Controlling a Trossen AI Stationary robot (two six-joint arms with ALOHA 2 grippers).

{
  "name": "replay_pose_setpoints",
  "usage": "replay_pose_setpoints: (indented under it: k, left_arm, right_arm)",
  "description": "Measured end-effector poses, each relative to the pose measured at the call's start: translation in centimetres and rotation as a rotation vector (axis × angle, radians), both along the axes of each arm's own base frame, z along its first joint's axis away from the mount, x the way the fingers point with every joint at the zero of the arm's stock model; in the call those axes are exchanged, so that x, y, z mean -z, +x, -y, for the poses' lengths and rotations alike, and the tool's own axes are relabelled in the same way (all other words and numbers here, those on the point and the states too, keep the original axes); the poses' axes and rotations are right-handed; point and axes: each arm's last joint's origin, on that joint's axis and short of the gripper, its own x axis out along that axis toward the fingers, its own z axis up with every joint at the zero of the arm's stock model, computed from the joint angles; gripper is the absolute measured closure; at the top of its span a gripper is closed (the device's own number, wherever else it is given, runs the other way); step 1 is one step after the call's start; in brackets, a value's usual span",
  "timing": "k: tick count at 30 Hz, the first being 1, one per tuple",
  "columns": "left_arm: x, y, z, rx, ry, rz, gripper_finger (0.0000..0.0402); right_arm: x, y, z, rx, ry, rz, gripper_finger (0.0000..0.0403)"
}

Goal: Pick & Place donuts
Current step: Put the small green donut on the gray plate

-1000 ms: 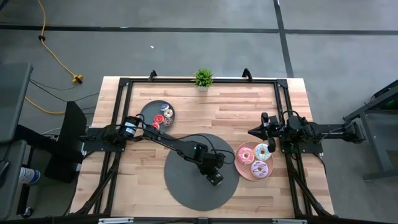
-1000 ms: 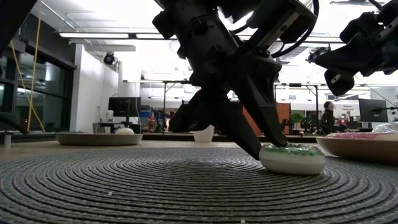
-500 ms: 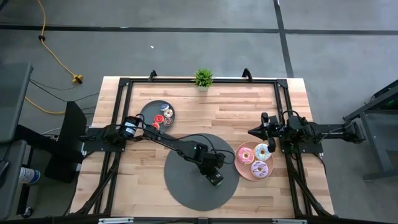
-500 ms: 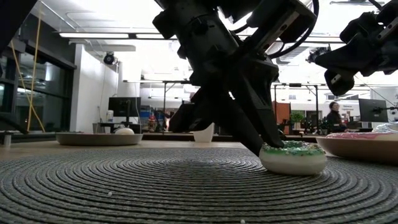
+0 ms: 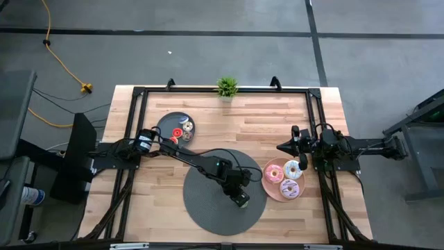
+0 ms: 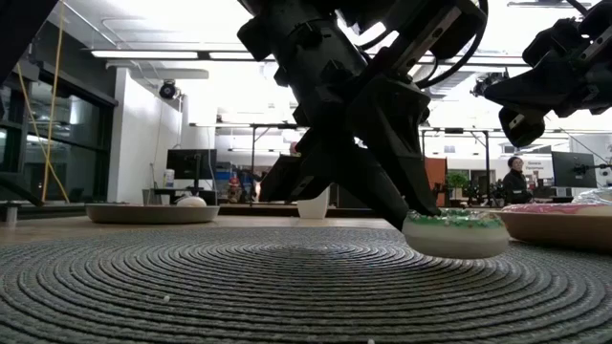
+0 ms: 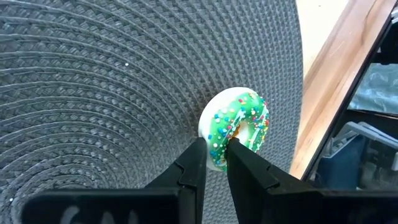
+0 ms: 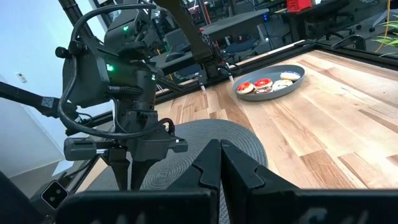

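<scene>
A small green-frosted donut (image 7: 244, 118) with sprinkles and a white base is just over the round grey woven mat (image 5: 205, 201), near the mat's right side. My left gripper (image 7: 214, 146) is shut on it, coming down at a slant (image 6: 402, 205). Three larger donuts, pink (image 5: 274, 173), white (image 5: 292, 169) and lilac (image 5: 288, 187), lie on the pink plate (image 5: 267, 184). Several tiny donuts (image 5: 184, 128) lie on the dark grey plate (image 5: 166, 125). My right gripper (image 5: 281, 147) waits shut, level above the table's right side. My left gripper pinches the near part of the green donut's ring (image 7: 217, 149) between its two fingers. One fingertip (image 7: 233, 146) stands at the hole and the other (image 7: 198, 149) outside the rim. The fingers slant down from the table's left. The donut (image 6: 454, 234) sits just above the mat, frosting up.
A small potted plant (image 5: 226, 87) stands at the far edge. Black frame rails (image 5: 222, 91) run around the table. Bare wood lies between the mat and the dark grey plate. The pink plate lies close to the mat's right edge.
My left gripper has shut on the green donut's ring while staying in place. The donut, which rested on the mat, now sits slightly higher in the low view.
</scene>
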Motion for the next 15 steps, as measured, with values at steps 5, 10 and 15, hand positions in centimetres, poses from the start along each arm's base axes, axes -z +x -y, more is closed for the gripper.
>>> replay_pose_setpoints:
  k: [5,10,15]
  left_arm:
    - [-0.1,0.1,-0.1,0.004,-0.012,0.006,0.0347]
    - [-0.9,0.2,-0.9,-0.013,-0.032,0.017,0.0347]
    - [-3.1,-0.2,-2.6,-0.052,0.002,0.049,0.0347]
  right_arm:
    - [0.0,0.0,0.0,0.0,0.0,0.0,0.0402]
    - [0.0,0.0,0.0,0.0,0.0,0.0,0.0402]
    - [0.0,0.0,0.0,0.0,0.0,0.0,0.0402]
